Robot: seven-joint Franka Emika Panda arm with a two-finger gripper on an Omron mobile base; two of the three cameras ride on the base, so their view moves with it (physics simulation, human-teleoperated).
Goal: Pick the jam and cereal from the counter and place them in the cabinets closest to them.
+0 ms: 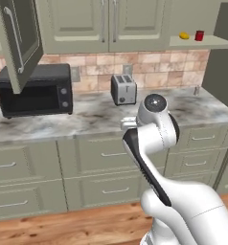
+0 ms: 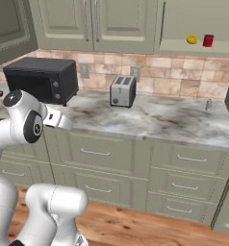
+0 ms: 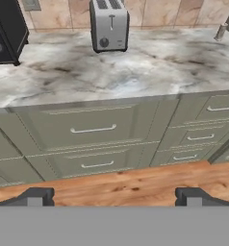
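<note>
White and glossy, the arm [image 1: 156,143] was seen folded back on itself over the base, its dark-banded elbow raised level with the counter edge; the hand was held above counter height in front of the drawer units [image 3: 95,129], aimed at them and at the counter. The gripper [image 3: 114,198] was spread wide, its two small dark finger tips [image 3: 37,197] set far apart at the bottom of the hand view, with nothing between them.

The jam [image 1: 199,35], a small red cylinder with a darker lid, was found standing upright on the doorless shelf recess [image 1: 202,43] of the cabinets [image 1: 106,24], just beside a small yellow rounded fruit [image 1: 184,35]; the two were near each other but not touching. One panelled cabinet door [image 1: 20,43] at the left was swung open above the microwave [image 1: 37,91].

The counter [image 3: 135,77] was topped in mottled grey-white marble with a smooth sheen; a boxy brushed-metal toaster [image 3: 109,24] with two slots was placed near the tiled backsplash, well apart from the black rectangular microwave. The drawers were pale grey-green, with slim bar handles; the floor [image 3: 116,182] was of warm wood planks.
</note>
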